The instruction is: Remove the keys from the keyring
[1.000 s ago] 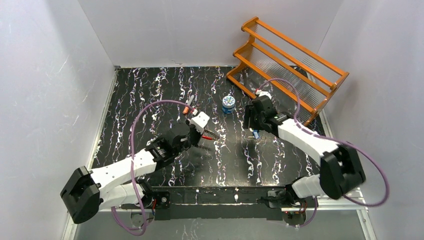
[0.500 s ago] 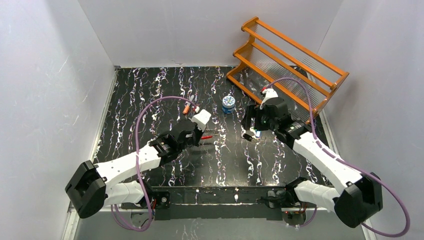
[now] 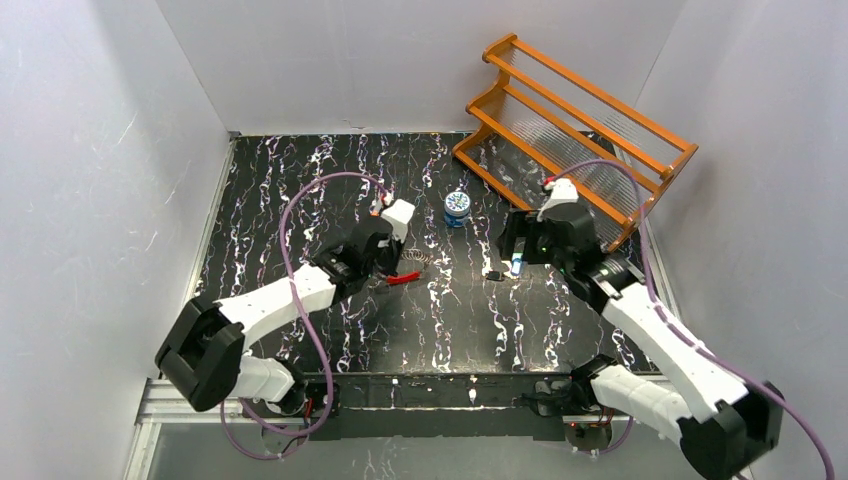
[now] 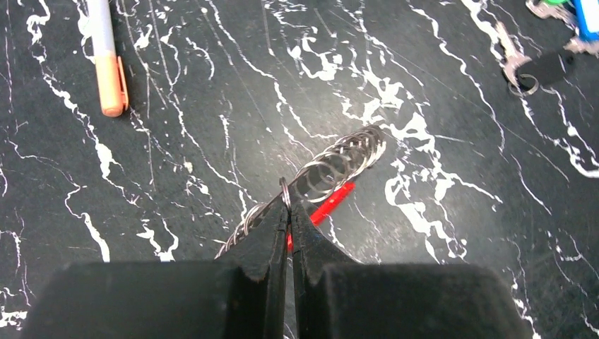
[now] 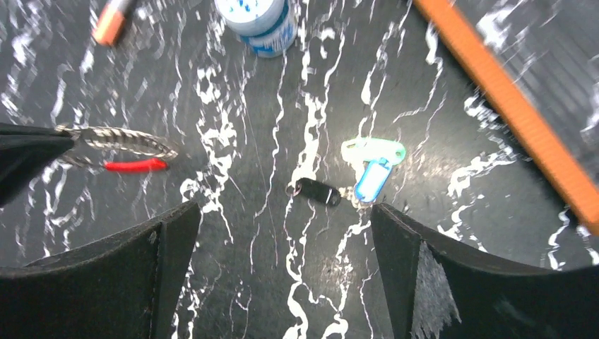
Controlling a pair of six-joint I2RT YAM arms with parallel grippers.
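My left gripper [image 4: 285, 205] is shut on the keyring [image 4: 342, 159], a silvery coiled loop with a red section [image 4: 330, 205], held just above the black marbled table. In the top view the left gripper [image 3: 397, 268] and keyring [image 3: 421, 260] are at table centre. The keys lie loose on the table, apart from the ring: a black one [image 5: 316, 191], a blue-tagged one [image 5: 372, 180] and a green one [image 5: 374, 150]. My right gripper [image 5: 284, 210] is wide open and empty above them. In the top view it [image 3: 517, 248] hovers by the keys [image 3: 493, 275].
A small round blue tin [image 3: 457, 207] stands beyond the keys. An orange wooden rack [image 3: 575, 120] fills the far right corner. An orange-and-white pen [image 4: 106, 63] lies left of the keyring. White walls enclose the table.
My right gripper has risen and drawn back to the right, leaving the keys on the table. My left gripper has shifted slightly away, still holding the keyring.
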